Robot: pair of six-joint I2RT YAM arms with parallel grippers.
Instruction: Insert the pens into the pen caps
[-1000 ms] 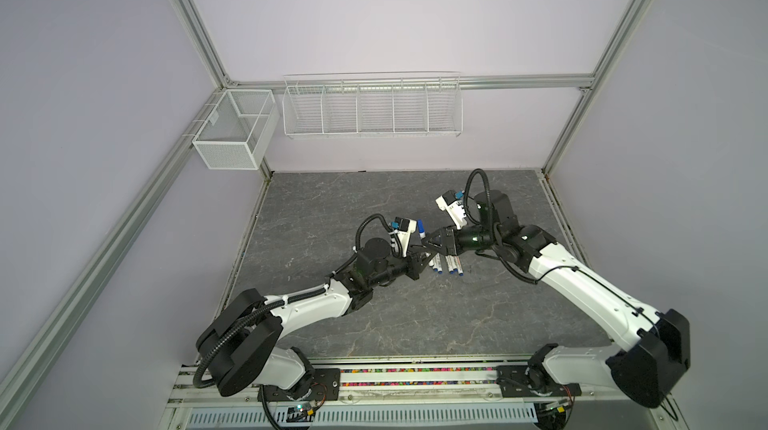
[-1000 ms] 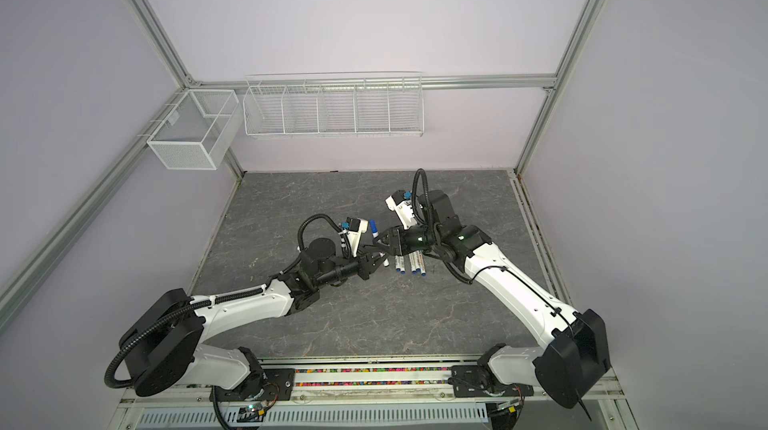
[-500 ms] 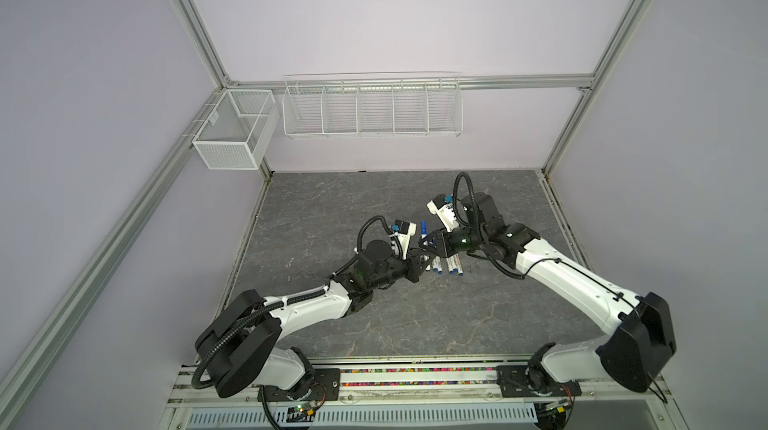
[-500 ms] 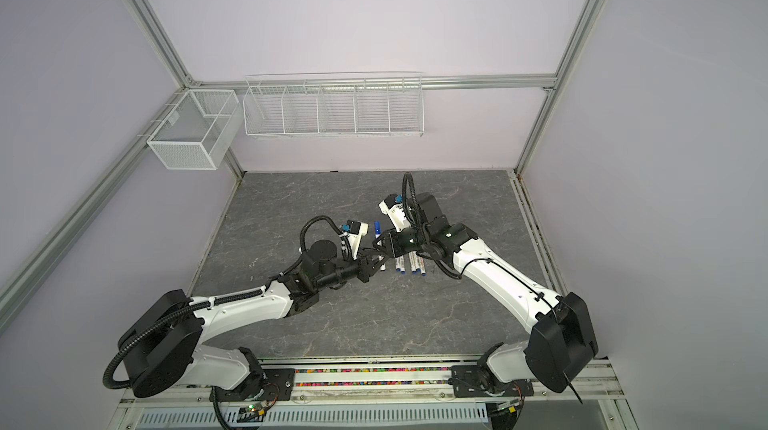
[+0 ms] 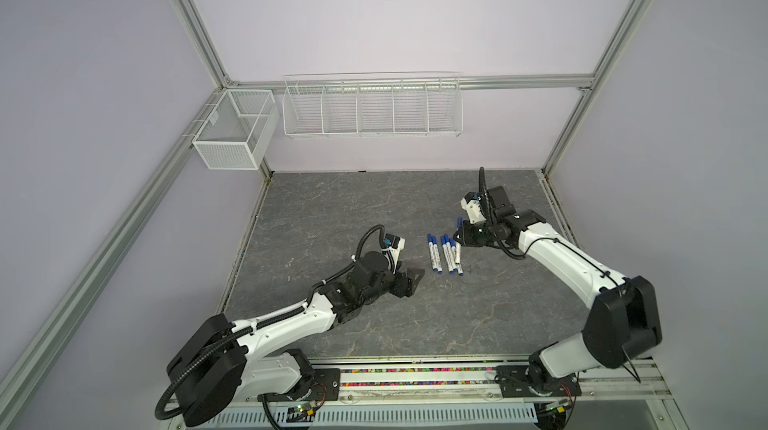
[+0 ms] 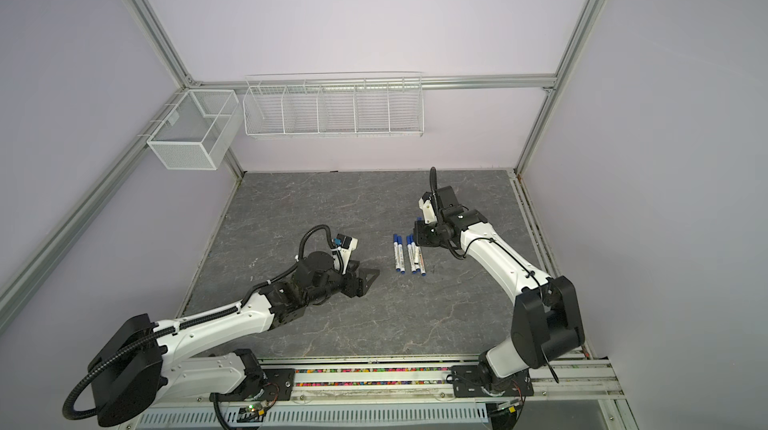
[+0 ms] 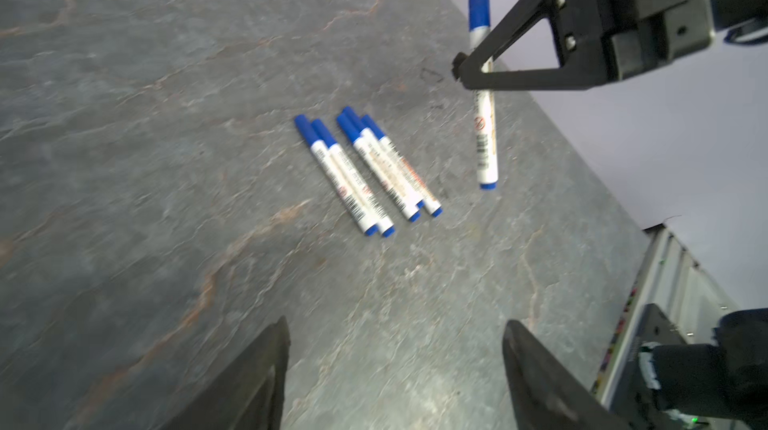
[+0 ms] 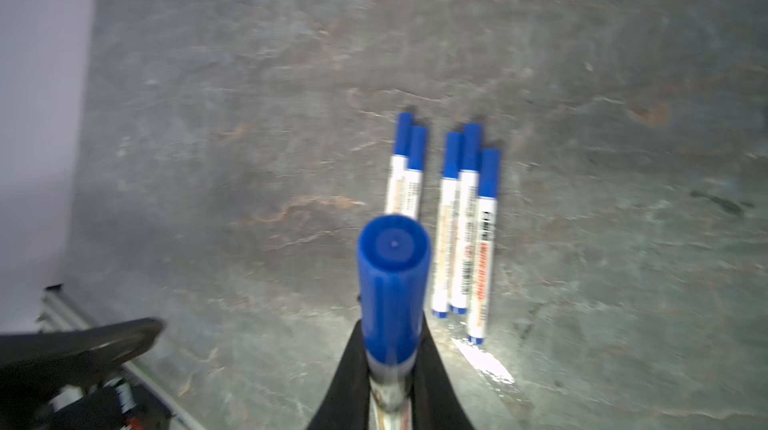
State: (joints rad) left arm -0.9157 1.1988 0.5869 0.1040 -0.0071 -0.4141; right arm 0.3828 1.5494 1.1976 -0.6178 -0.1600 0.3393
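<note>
The sixth pen (image 7: 485, 136), its blue cap (image 8: 392, 282) on, stands nearly upright in my right tool (image 7: 467, 70), which pinches the white barrel just below the cap, plug end down over the counter (image 5: 332, 207). The other five pens (image 7: 384, 174), all capped, lie side by side on the counter just beside it, caps pointing the same way. My left tool (image 7: 397, 322) hangs low over the counter, fingers spread wide and empty, apart from the row.
</note>
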